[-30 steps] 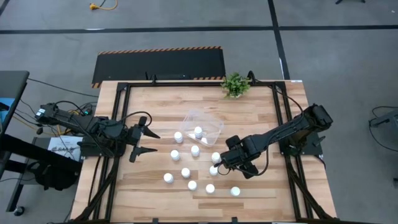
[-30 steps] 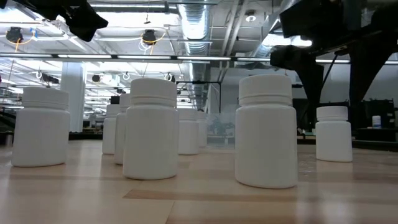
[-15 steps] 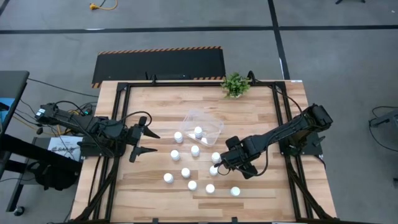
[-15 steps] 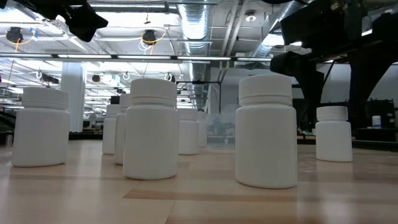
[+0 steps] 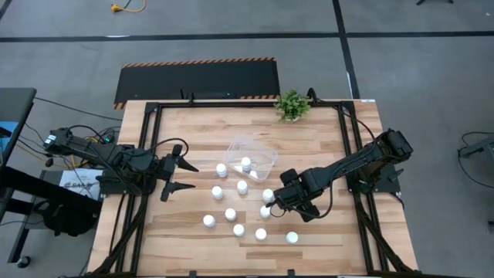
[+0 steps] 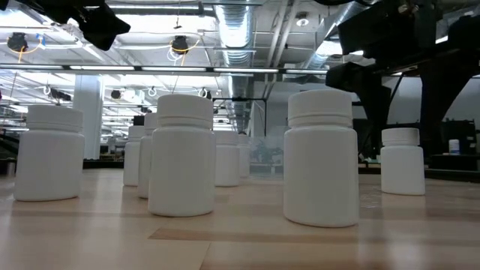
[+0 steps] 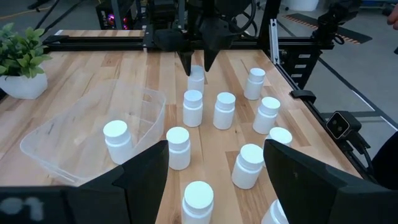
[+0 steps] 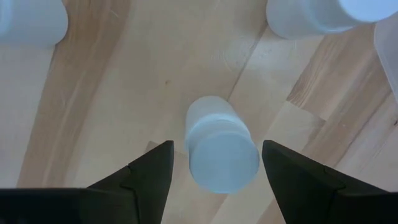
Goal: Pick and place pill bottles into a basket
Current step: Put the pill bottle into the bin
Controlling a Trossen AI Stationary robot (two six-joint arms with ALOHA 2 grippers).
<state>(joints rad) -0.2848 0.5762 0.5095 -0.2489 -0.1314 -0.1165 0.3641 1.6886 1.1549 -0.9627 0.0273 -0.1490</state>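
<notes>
One pill bottle stands upright directly below right gripper, fingers spread, straddling cap, not yet touching. Long axis vertical, so straight descent likely suffices. Basket lies near, toward table's far edge. Left gripper waits open, well apart at table's left side.

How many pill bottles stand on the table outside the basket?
10 pill bottles: one beside the basket, one between the open fingers of the right gripper, eight loose on the wood nearby. The arm may hide others.
</notes>
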